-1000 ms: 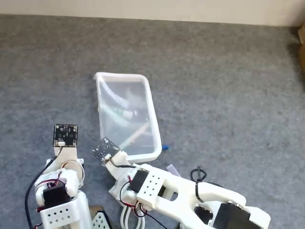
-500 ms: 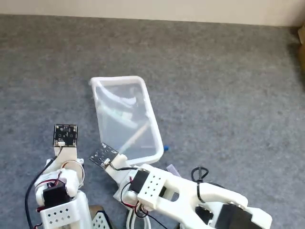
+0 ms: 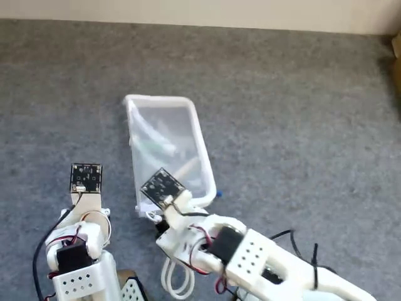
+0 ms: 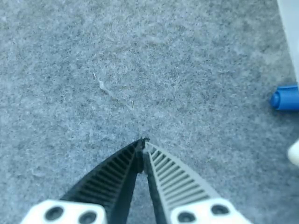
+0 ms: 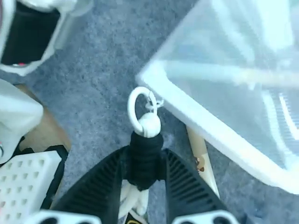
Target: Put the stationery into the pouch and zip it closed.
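The clear pouch (image 3: 164, 147) with a white rim lies on the grey carpet, with pens and a pale stick (image 3: 185, 168) showing through it. My right gripper (image 5: 145, 156) is shut on the pouch's black zip pull (image 5: 143, 161), whose white ring (image 5: 138, 111) hangs at the pouch's near corner (image 5: 159, 77). In the high view the right wrist (image 3: 163, 187) hovers over that near edge. A blue pen tip (image 3: 217, 194) pokes out beside the pouch. My left gripper (image 4: 142, 143) is shut with nothing in it, low over bare carpet, with the blue tip (image 4: 285, 98) off to one side.
Both arm bases sit at the table's near edge, the left one (image 3: 78, 263) close beside the right arm (image 3: 250, 263). A beige stick (image 5: 200, 158) lies under the pouch's rim. Open carpet stretches beyond and to the right of the pouch.
The right wrist has moved forward and right along the pouch's near edge, now holding the zip pull. The pouch twisted left, then swung back. The left arm stayed still.
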Motion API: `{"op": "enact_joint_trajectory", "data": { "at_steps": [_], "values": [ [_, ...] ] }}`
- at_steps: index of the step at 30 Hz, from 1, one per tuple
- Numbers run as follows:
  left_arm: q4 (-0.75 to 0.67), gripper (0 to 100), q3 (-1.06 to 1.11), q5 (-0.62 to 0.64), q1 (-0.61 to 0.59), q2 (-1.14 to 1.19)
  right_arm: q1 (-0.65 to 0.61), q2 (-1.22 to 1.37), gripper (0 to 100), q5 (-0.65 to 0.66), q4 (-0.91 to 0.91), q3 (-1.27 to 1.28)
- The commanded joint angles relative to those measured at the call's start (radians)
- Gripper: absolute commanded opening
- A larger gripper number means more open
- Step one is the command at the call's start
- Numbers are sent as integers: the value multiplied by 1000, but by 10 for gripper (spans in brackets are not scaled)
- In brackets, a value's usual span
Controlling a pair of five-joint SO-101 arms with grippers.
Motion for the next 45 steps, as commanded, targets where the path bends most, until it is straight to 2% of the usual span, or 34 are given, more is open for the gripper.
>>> {"op": "enact_joint_trajectory", "data": {
  "at_steps": [1, 8, 14, 22, 29, 32, 38, 45],
  "values": [
    [6, 8, 22, -8, -12, -7, 39, -131, 5, 14, 2, 16],
    [8, 8, 22, -5, -7, -1, 142, -289, 5, 14, 2, 59],
    [0, 9, 16, -6, -5, -8, 153, -358, 5, 15, -8, 74],
    [-2, 11, -168, -8, -5, -8, 154, -366, 5, 15, -176, 147],
    [6, 13, -282, -8, 156, -8, 154, -366, 5, 15, -269, 165],
    [6, 79, -300, -8, 214, -8, 154, -366, 5, 15, -292, 163],
    [75, 316, -355, -3, 232, -8, 154, -363, 5, 15, -305, 162],
    [163, 337, -450, -2, 251, -8, 156, -361, 5, 15, -348, 170]
  ]
}}
